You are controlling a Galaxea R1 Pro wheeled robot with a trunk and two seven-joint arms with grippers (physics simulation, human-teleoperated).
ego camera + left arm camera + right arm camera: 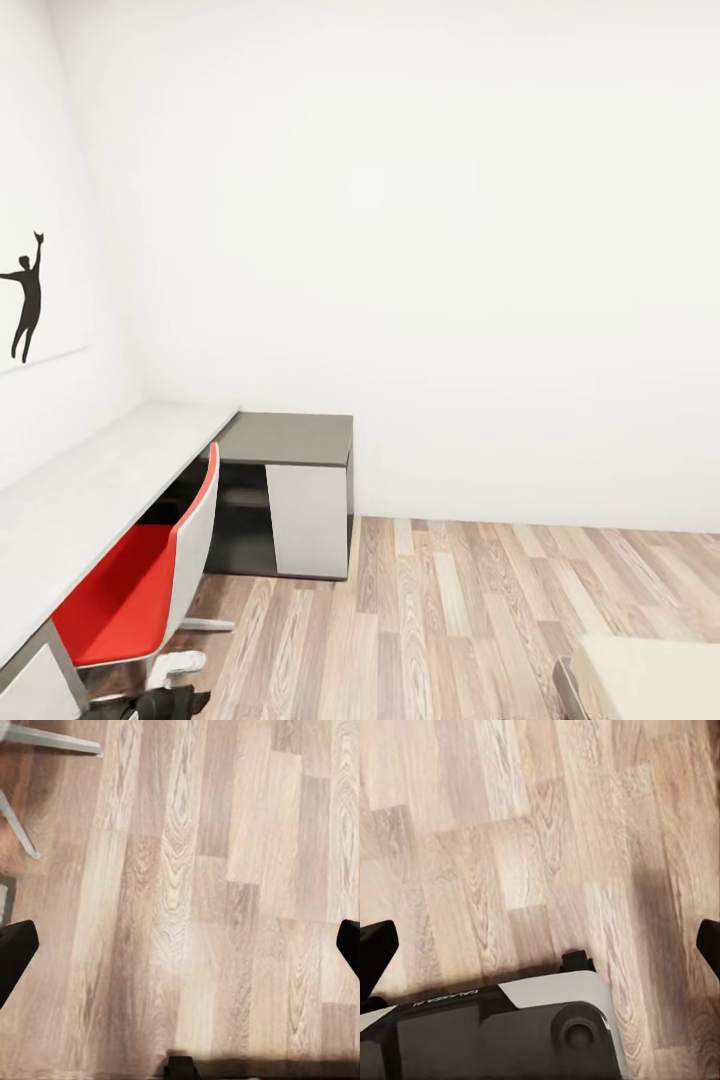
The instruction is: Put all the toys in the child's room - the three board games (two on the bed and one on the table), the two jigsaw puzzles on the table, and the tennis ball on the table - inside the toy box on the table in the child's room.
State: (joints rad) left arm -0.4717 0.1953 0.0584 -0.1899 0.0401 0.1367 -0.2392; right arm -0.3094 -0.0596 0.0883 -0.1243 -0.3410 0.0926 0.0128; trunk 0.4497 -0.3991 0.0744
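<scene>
Nearest the head camera, at the lower left, a dark piece of the robot's own arm (150,703) shows just beside the white foot of a red chair (125,595) with a white shell back. That chair sits tucked against the near edge of the table (100,480), the long light-grey top running along the left wall toward the far corner; the stretch of table in view is bare. At its far end the top joins a lower dark-grey cabinet (290,440) with a pale door (310,520), whose open recess beside the door looks dark and its contents cannot be made out. On the left wall hangs a picture of a black figure with one arm raised (28,300). At the lower right corner, the beige corner of the bed (650,680) with its grey frame edges in. Between cabinet, chair and bed lies an open run of wood-plank floor (450,620) reaching to the plain white far wall. Left gripper (180,949) hangs over floor planks near the chair's pale legs (52,741), fingers spread wide and holding nothing. Right gripper (540,949) is likewise spread and unladen above the floor, with the robot's dark base (495,1035) beneath it.
</scene>
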